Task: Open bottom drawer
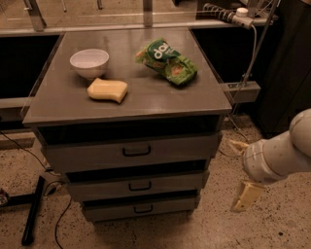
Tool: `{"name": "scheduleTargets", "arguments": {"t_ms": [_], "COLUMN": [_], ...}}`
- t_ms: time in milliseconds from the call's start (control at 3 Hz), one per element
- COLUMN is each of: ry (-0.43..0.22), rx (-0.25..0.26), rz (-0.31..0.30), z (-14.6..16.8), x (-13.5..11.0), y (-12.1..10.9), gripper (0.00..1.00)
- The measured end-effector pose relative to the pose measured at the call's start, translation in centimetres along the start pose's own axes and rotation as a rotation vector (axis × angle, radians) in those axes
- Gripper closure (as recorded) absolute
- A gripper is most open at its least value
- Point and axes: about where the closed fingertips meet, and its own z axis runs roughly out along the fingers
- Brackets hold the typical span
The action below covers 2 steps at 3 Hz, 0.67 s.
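Observation:
The bottom drawer [112,212] is the narrowest grey front of three, low on the cabinet, with a small black bar handle [143,209] at its centre. Its front sits flush and closed. The mid-sized drawer [97,189] and the widest top drawer [87,156] above it are closed too. My gripper [241,170] hangs to the right of the cabinet, beside the middle and bottom drawers and apart from them. Its two cream fingers [246,195] are spread wide with nothing between them.
On the cabinet top [58,102] sit a white bowl [89,62], a yellow sponge [107,90] and a green snack bag [166,62]. A black stand leg [33,209] and cables lie on the speckled floor at the left. A power strip [223,13] and cord hang at the back right.

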Motion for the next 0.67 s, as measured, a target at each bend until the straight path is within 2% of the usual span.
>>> {"name": "scheduleTargets", "arguments": {"t_ms": [667], "ry": [-0.131], "rx": [0.007], "rz": [-0.016], "z": [10.4], "x": [1.8], "y": [1.9], "gripper": [0.00]}}
